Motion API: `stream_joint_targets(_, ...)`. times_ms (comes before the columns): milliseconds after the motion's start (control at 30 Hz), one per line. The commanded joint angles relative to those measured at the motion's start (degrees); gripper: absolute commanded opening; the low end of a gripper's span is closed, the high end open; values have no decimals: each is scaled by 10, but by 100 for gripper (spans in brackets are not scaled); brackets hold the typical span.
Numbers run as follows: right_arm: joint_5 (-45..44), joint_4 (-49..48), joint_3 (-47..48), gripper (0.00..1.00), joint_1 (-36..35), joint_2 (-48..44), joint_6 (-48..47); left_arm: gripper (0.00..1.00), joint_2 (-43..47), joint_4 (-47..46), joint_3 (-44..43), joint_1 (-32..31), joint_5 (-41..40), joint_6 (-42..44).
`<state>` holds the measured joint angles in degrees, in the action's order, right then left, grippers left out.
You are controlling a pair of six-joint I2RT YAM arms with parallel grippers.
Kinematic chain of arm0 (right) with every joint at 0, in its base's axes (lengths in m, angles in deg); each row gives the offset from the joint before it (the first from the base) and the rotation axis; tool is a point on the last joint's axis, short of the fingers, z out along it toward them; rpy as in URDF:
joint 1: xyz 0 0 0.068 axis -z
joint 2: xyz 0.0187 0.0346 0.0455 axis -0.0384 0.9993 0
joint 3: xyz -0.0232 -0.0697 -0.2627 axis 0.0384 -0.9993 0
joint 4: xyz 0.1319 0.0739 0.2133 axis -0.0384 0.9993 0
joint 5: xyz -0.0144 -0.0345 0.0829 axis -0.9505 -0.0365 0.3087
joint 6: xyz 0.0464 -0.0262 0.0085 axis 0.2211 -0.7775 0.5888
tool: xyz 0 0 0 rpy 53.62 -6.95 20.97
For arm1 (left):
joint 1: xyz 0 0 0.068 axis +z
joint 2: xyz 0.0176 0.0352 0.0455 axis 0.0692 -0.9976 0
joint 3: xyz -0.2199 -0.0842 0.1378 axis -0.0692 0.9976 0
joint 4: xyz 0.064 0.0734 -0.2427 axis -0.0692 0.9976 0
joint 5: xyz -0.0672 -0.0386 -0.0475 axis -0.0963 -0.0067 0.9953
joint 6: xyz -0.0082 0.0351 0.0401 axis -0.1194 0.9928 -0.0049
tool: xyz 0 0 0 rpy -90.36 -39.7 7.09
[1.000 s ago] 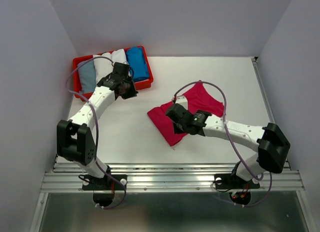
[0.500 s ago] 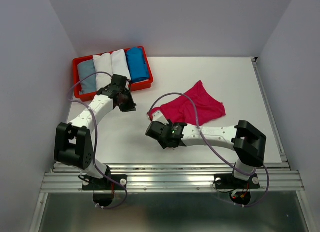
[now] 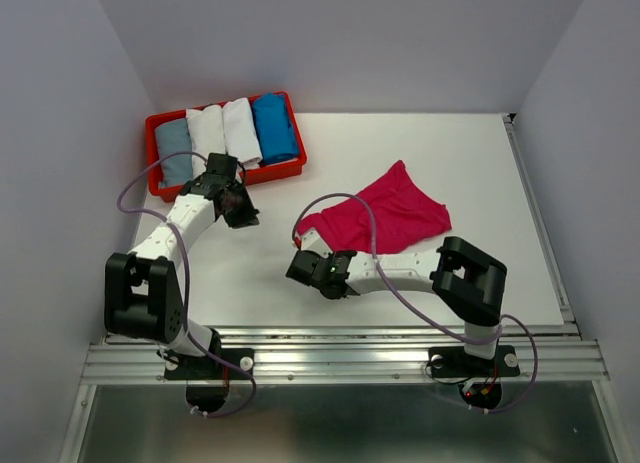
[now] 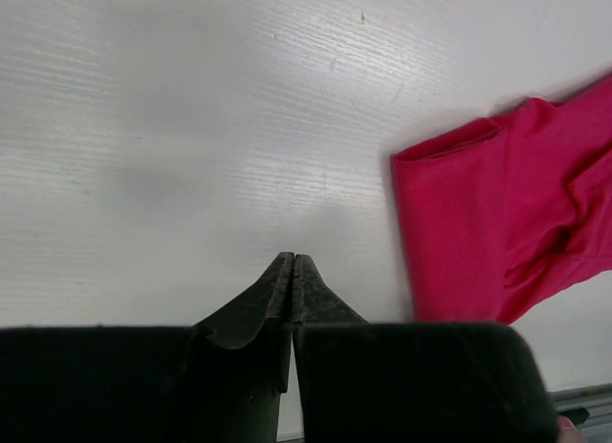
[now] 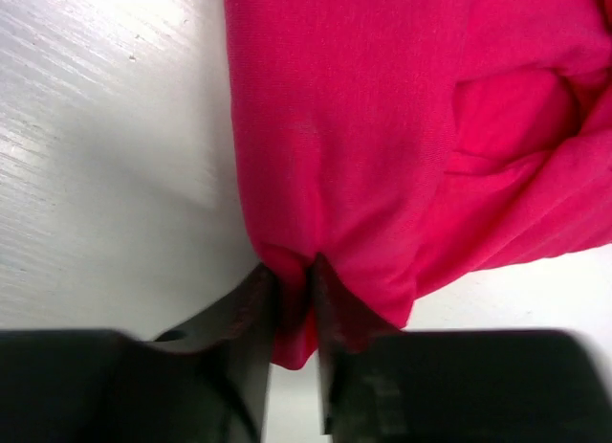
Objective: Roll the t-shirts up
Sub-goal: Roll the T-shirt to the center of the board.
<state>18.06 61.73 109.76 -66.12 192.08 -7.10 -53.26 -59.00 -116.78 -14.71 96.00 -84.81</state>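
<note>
Pinching pink tee [image 3: 395,215] by near corner w/ right gripper [image 5: 292,271] now, after coming down from above it. Keeping left gripper [image 4: 292,266] shut, empty, backed off red tray [image 3: 283,170]. Prob flattening b4 rolling.

The left arm [image 3: 180,218] and the right arm [image 3: 395,273] were each built of smooth white link shells joined by blocky black joint housings. A thin lilac-grey cable [image 3: 124,188] was looped loosely along each arm. The jaws were formed as matte black wedges, tapered to thin tips, and their inner faces were finely cross-hatched. Each base was finished in black.
</note>
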Motion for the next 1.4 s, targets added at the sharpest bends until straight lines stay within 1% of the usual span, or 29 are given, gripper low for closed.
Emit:
stream_joint_targets(0,-7,-38,-1,21,-3,1,24,21,37,13,5,13,-12,1)
stream_joint_targets(67,3,-44,1,12,-3,-6,25,29,41,8,14,17,-6,1)
stream_joint_targets(100,18,-53,3,10,-3,-7,24,36,46,5,21,19,-3,0)
stream_joint_targets(200,70,-85,5,7,-3,-15,24,50,49,-8,36,20,14,-4)
stream_joint_targets(267,100,-100,8,7,-3,-14,30,55,49,-21,52,20,29,-7)
stream_joint_targets(433,100,-96,22,7,-3,1,42,57,49,-34,82,20,49,-10)
stream_joint_targets(533,85,-75,31,18,-3,-3,49,56,55,-31,86,20,44,-7)
stream_joint_targets(567,81,-68,36,28,-3,-6,48,57,55,-29,86,20,42,-6)
stream_joint_targets(600,70,-50,41,34,-3,-12,47,57,54,-28,84,20,41,-5)
stream_joint_targets(667,52,-29,53,39,-9,-18,47,60,55,-27,83,20,41,-5)
stream_joint_targets(767,11,11,74,58,-14,-27,52,62,55,-30,84,20,45,-6)
stream_joint_targets(867,-22,44,90,67,-19,-26,57,62,56,-30,84,20,45,-7)
stream_joint_targets(1033,-66,69,107,73,-38,0,49,62,55,-31,87,20,45,-8)
stream_joint_targets(1200,-73,64,122,73,-51,29,22,62,54,-30,90,20,45,-10)
stream_joint_targets(1367,-74,47,113,71,-56,45,12,63,58,-32,96,20,47,-15)
